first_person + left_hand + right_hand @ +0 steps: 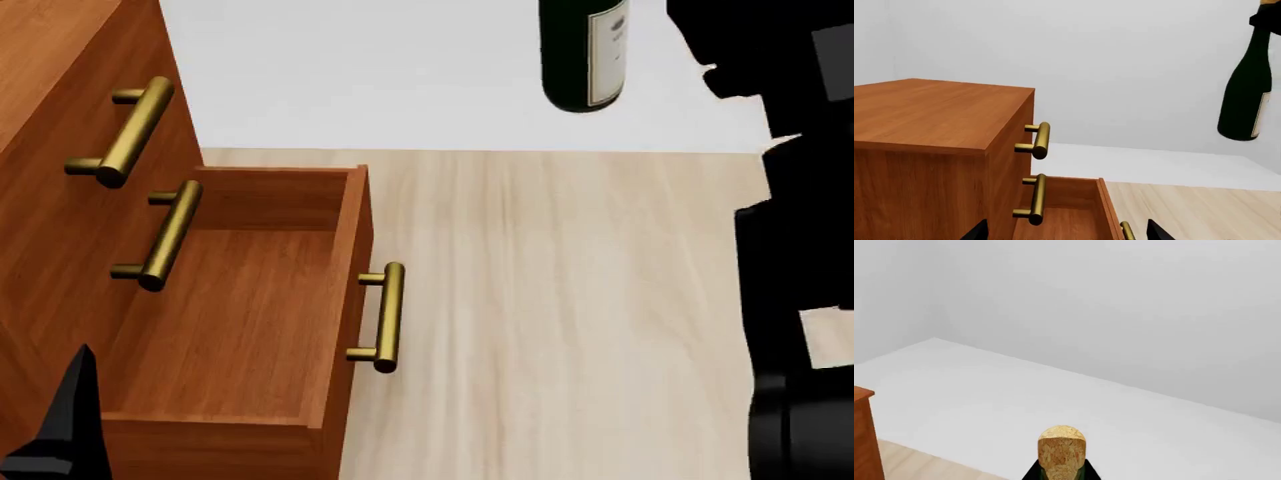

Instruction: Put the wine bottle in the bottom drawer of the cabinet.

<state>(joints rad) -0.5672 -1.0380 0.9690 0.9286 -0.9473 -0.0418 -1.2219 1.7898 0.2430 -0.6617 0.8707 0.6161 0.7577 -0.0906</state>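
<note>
With the wine bottle (583, 52) hanging at the head view's top, well right of the open bottom drawer (247, 310), it risked clipping the drawer's front; the left claw was open, the right closed on the bottle.

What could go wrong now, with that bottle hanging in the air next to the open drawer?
The wine bottle hangs upright, well to the side of the open bottom drawer, so it must travel sideways and down; it could clip the drawer's front panel or brass handle. Held near its cork by the right end effector, it might swing or slip. It also looks tall for the drawer, so it may need tilting.
</note>
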